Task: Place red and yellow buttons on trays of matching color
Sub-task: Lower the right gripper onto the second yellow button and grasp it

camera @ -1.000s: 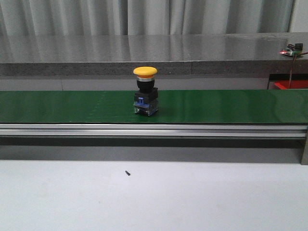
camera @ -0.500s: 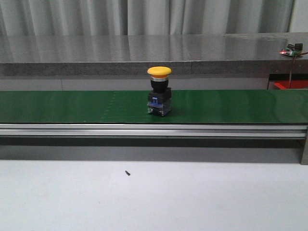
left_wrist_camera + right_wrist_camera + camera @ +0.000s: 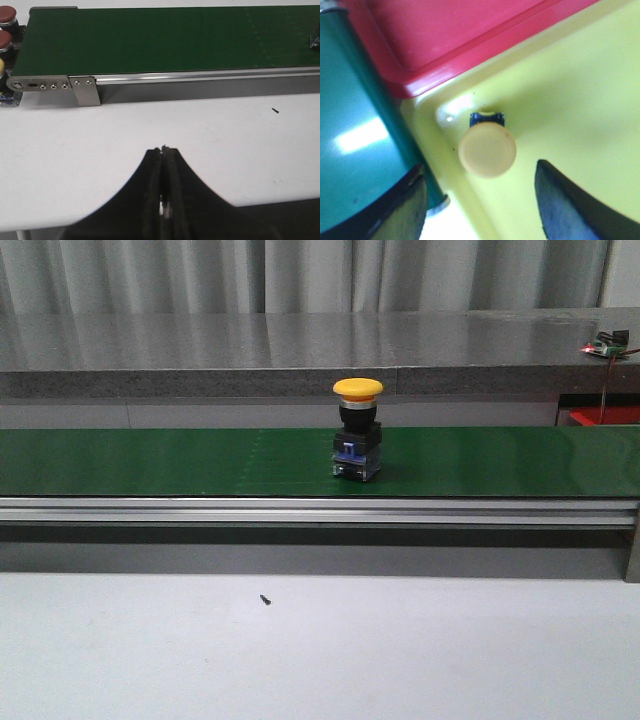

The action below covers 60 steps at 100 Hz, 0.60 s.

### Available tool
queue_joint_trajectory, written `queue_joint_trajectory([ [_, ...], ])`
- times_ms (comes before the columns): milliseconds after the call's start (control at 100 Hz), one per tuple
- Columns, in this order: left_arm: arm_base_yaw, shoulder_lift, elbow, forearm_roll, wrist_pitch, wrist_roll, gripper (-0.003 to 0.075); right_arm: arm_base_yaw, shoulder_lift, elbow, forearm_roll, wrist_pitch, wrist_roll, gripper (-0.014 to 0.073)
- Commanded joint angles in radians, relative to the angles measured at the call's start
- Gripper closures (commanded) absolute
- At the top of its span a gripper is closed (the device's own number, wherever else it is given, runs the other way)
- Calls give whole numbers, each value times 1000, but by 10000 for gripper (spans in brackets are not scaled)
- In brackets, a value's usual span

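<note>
Fingers of the right gripper (image 3: 480,200) stand wide apart and hold nothing, poised over a yellow button (image 3: 487,150) that sits upright, cap toward the camera, near a corner of the yellow tray (image 3: 580,100); the red tray (image 3: 450,35) lies edge to edge beside it, with the end of the green belt (image 3: 355,135) alongside. Only the right wrist view shows this pair of trays; the front view catches just a sliver of red past the belt's right end. The left gripper (image 3: 164,152) hangs over the white table (image 3: 150,125) with its fingers pressed together, gripping nothing. In the front view a second yellow button (image 3: 357,430) stands upright on the belt's middle stretch, long axis vertical, cap on top. The left wrist view alone shows red buttons (image 3: 6,25) clustered beyond the belt's end.
</note>
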Motion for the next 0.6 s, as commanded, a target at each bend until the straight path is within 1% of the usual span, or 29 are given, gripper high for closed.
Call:
queue_joint_trajectory([
  [0, -6, 11, -25, -13, -60, 0, 740, 25, -94, -23, -7, 14, -19, 118],
  [190, -6, 11, -25, -13, -60, 0, 740, 125, -164, -28, 6, 46, -23, 118],
  [380, -6, 11, -25, -13, -60, 0, 740, 273, -167, -86, 42, 96, -22, 118],
  [590, -6, 11, -25, -13, -60, 0, 740, 415, -149, -187, 52, 112, 53, 118],
])
